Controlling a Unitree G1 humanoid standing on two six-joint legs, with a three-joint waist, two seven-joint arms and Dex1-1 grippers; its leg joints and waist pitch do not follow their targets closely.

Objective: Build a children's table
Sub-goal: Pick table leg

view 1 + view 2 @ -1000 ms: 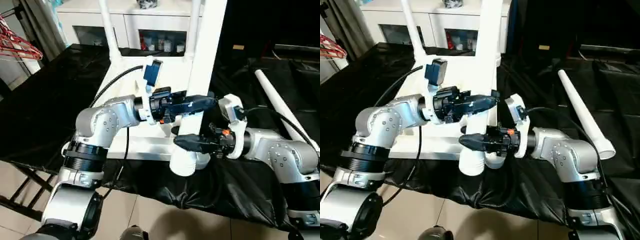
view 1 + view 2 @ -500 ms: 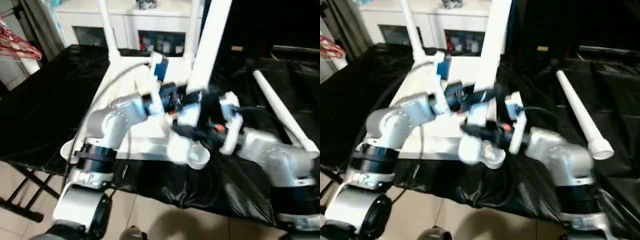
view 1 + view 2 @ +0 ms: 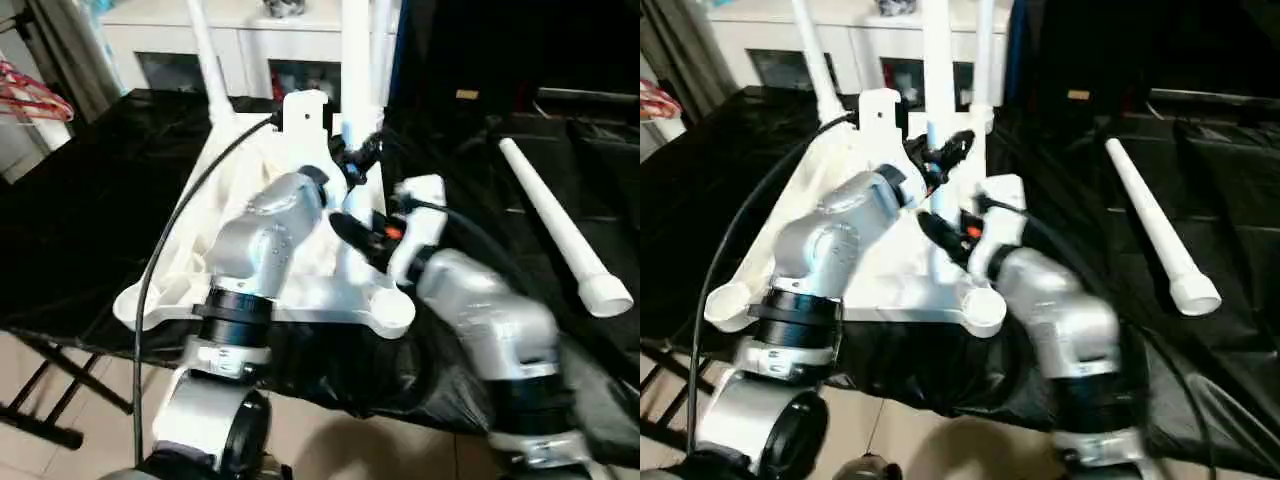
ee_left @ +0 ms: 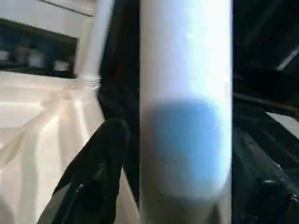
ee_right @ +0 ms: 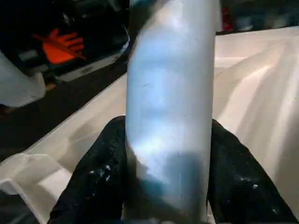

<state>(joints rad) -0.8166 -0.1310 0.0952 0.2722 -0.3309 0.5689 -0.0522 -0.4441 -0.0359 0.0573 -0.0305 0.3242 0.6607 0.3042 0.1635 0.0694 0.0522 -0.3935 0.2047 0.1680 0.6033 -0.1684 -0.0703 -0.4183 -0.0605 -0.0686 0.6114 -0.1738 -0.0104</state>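
The children's table top (image 3: 170, 285) lies upside down on the black cloth, ribbed underside up. Two white legs (image 3: 203, 50) stand in its far corner sockets. A third leg (image 3: 355, 55) stands upright over the top's right side, its lower end hidden behind my arms. My left gripper (image 3: 352, 160) is open around this leg; in the left wrist view one finger (image 4: 96, 172) stands just off it. Lower down, my right gripper (image 3: 350, 232) is shut on the same leg (image 5: 170, 102), with a finger (image 5: 96, 177) pressed to each side. A fourth leg (image 3: 560, 215) lies loose on the cloth at the right.
A white cabinet with glass doors (image 3: 240, 55) stands behind the work. Red wire hangers (image 3: 35, 95) show at the far left. The near right corner socket (image 3: 395, 315) sits at the cloth's front edge. A black folding stand (image 3: 50, 400) is below left.
The held leg has swung from leaning over the front edge to upright, farther in over the top. Both arms moved in with it, and the left gripper's fingers came off the leg.
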